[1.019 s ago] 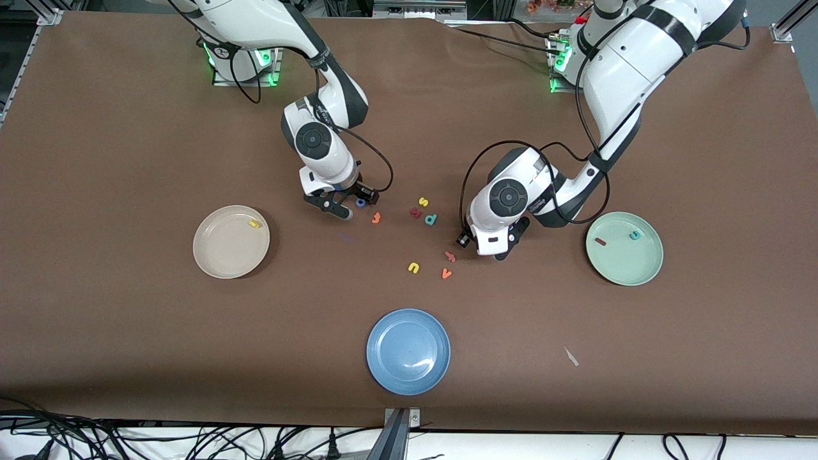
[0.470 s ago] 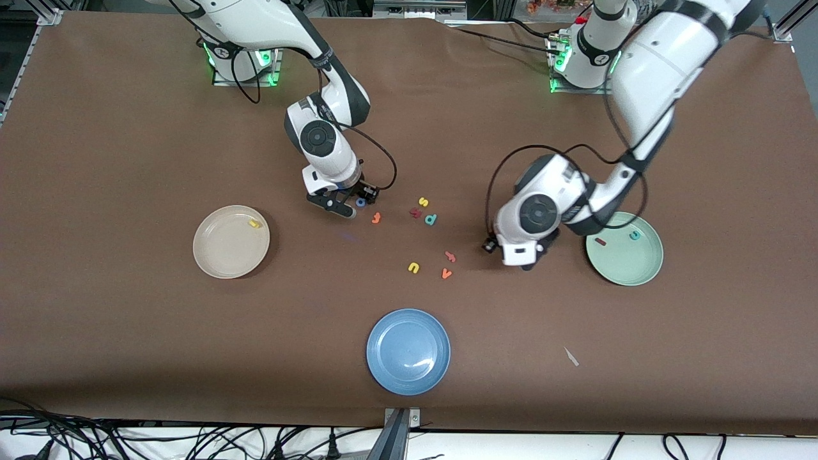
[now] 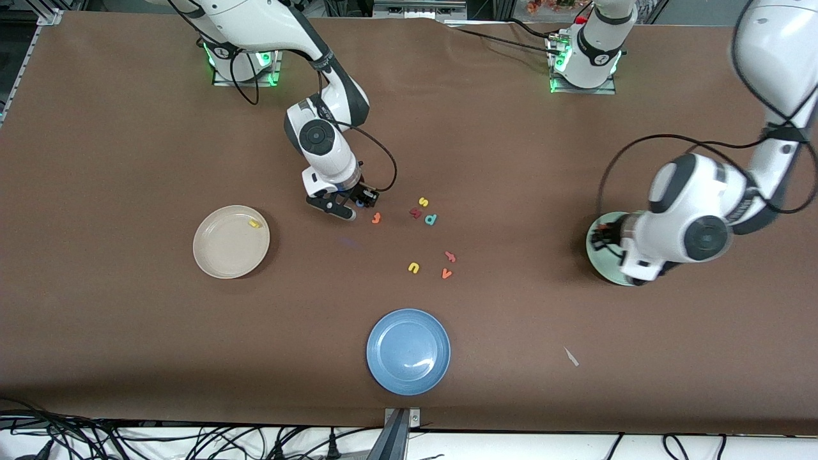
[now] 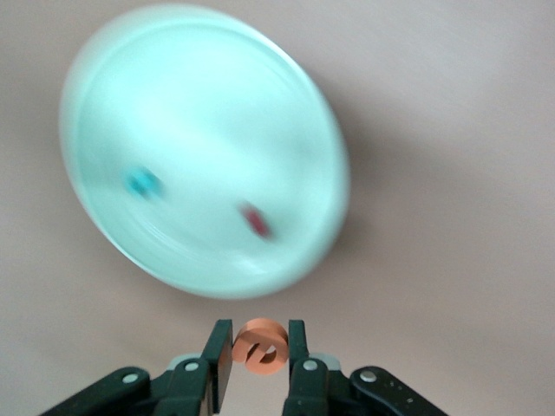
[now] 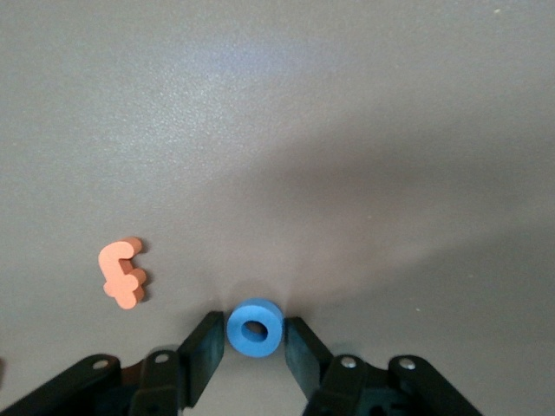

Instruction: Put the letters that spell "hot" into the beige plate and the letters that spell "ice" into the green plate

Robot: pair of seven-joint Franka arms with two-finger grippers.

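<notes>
Between the left gripper [image 4: 260, 351] jaws, orange "e" [image 4: 260, 347] clamped, hovering over the green plate [image 4: 113, 95] rim, red "i" [image 4: 255, 220] and teal "c" [image 4: 143, 183] already inside, right gripper [image 5: 254, 340] jaws pinching blue "o" [image 5: 254, 328] down on the tabletop [image 3: 128, 140], orange "t" [image 5: 122, 273] just beside, yellow "h" [image 3: 254, 224] in the beige plate [image 3: 220, 255].

The left tool [image 4: 255, 354] gripped the orange "e" [image 4: 259, 346] between its two dark fingers [image 4: 218, 357], one pressed against each side of the letter, which hung in the air above the bare brown bench [image 4: 451, 156]. The green plate [image 4: 130, 78] lay on the bench just beside the held letter, its rim close to the fingertips, and looked smeared. Two small pieces rested inside the plate, well apart from each other: the teal "c" [image 4: 143, 183] and the dark red "i" [image 4: 256, 220].
</notes>
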